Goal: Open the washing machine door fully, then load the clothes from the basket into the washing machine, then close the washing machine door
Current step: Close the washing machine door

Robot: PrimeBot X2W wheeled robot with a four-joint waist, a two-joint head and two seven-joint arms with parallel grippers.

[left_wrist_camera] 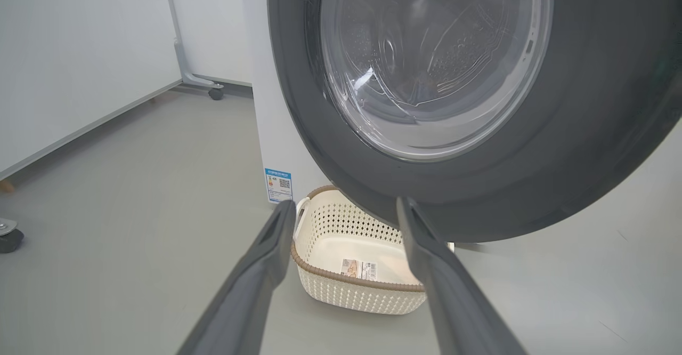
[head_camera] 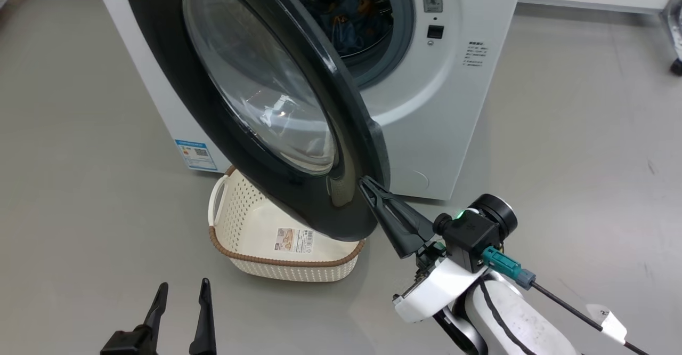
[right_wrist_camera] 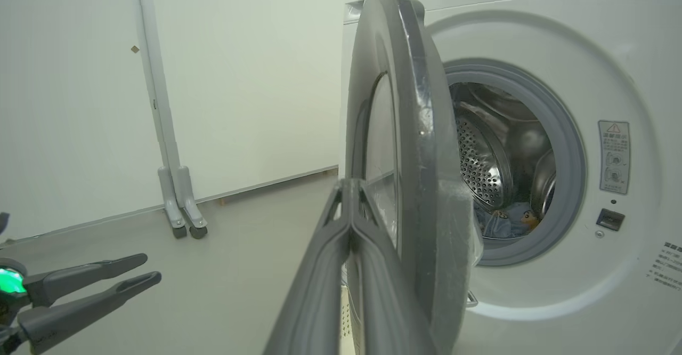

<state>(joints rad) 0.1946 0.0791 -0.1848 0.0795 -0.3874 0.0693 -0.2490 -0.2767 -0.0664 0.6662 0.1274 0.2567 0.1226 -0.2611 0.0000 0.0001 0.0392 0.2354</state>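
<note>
Touching the washing machine door (head_camera: 256, 99), the right gripper (head_camera: 366, 182) is pressed together (left gripper (head_camera: 183, 284) spread).

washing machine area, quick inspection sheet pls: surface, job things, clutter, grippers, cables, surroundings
surface: grey floor, a few faint scuffs
job's things: door partly open, hanging over the basket; basket on the floor before the washing machine, holding only its label; clothes in the drum
clutter: nothing seen
grippers: right gripper shut, tip at the door's lower edge; left gripper open, holding nothing
cables: black cable trailing beside the right forearm
surroundings: white panels on castors
</note>
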